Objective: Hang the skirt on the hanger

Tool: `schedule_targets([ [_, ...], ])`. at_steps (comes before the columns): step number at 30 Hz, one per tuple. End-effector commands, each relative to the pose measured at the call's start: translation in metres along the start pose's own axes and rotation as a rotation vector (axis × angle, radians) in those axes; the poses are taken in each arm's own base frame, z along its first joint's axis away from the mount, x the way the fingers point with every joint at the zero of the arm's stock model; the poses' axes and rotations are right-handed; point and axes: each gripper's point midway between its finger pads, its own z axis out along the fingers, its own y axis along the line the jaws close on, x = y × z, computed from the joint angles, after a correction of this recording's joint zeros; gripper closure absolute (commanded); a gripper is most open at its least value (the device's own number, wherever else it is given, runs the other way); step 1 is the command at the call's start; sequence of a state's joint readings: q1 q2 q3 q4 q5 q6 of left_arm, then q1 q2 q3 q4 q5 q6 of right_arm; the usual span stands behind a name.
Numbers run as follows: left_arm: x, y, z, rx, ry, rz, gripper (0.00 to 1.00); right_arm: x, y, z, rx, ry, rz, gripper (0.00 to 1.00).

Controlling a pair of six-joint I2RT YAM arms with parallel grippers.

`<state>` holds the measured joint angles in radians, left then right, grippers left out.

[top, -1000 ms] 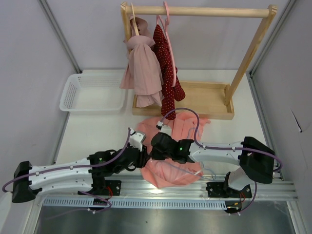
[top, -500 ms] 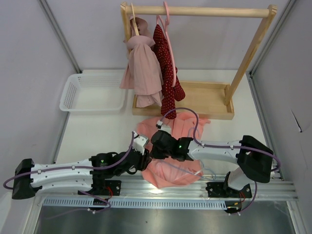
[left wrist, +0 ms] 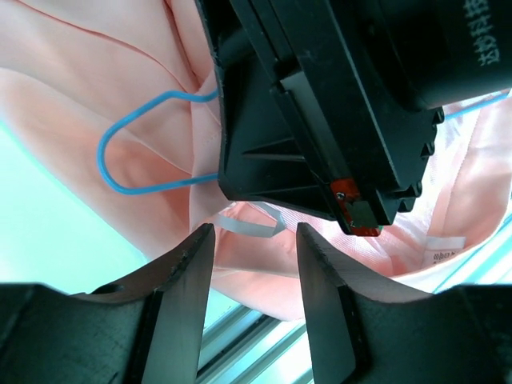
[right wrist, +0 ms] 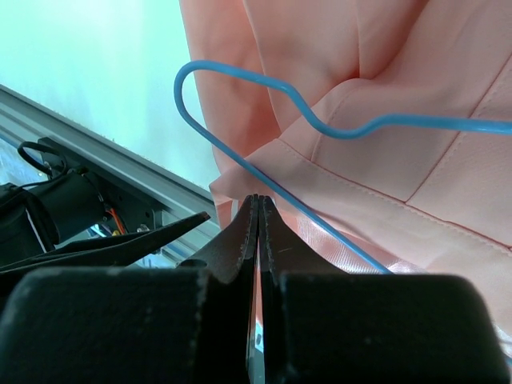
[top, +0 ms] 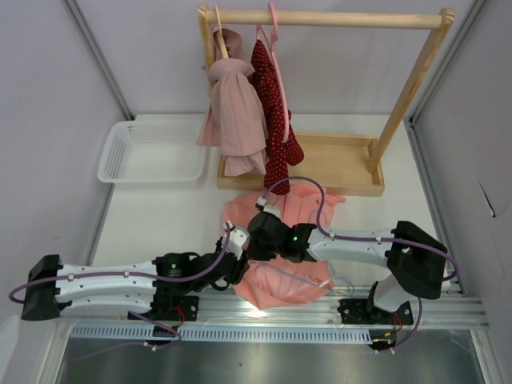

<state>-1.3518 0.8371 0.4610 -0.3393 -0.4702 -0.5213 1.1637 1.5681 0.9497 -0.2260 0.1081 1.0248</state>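
Note:
The salmon-pink skirt (top: 282,282) lies crumpled on the table between the two arms. It fills the left wrist view (left wrist: 72,104) and the right wrist view (right wrist: 384,72). The thin light-blue wire hanger (left wrist: 120,172) lies on the skirt, one rounded end pointing off the fabric's edge. My right gripper (top: 254,238) (right wrist: 260,200) is shut, with a fold of the skirt's edge pinched between its jaws, right beside the hanger wire. My left gripper (top: 238,262) (left wrist: 254,232) is open and holds nothing. Its jaws straddle a white ribbon loop (left wrist: 244,229) on the skirt, just under the right gripper's body.
A wooden clothes rack (top: 320,18) stands at the back on a tray base (top: 340,164). It holds a dusty-pink garment (top: 236,112), a dark red dotted garment (top: 272,112) and a pink plastic hanger (top: 276,32). A white basket (top: 152,152) sits back left. A metal rail (top: 264,308) runs along the near edge.
My left gripper has turned a little almost in place, staying under the right gripper at the skirt's edge. The right gripper has not moved, still pinching the fabric.

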Motion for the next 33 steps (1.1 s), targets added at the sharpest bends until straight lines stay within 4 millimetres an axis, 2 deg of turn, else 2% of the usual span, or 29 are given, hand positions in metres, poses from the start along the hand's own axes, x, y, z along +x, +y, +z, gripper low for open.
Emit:
schedule_targets([
  [1,-0.019,0.004,-0.002,-0.032,-0.087,-0.025,0.49,-0.01,0.02,-0.003,-0.048,-0.014,0.023,1.0],
  [15,-0.02,-0.007,-0.002,0.016,-0.15,0.002,0.51,-0.01,0.02,-0.005,-0.067,0.018,0.062,1.0],
  [23,-0.017,-0.001,-0.003,-0.002,-0.168,0.014,0.5,-0.014,0.019,-0.003,-0.075,0.032,0.083,1.0],
  [33,-0.013,-0.008,0.001,0.008,-0.156,0.064,0.5,-0.01,0.02,-0.002,-0.086,0.064,0.095,1.0],
])
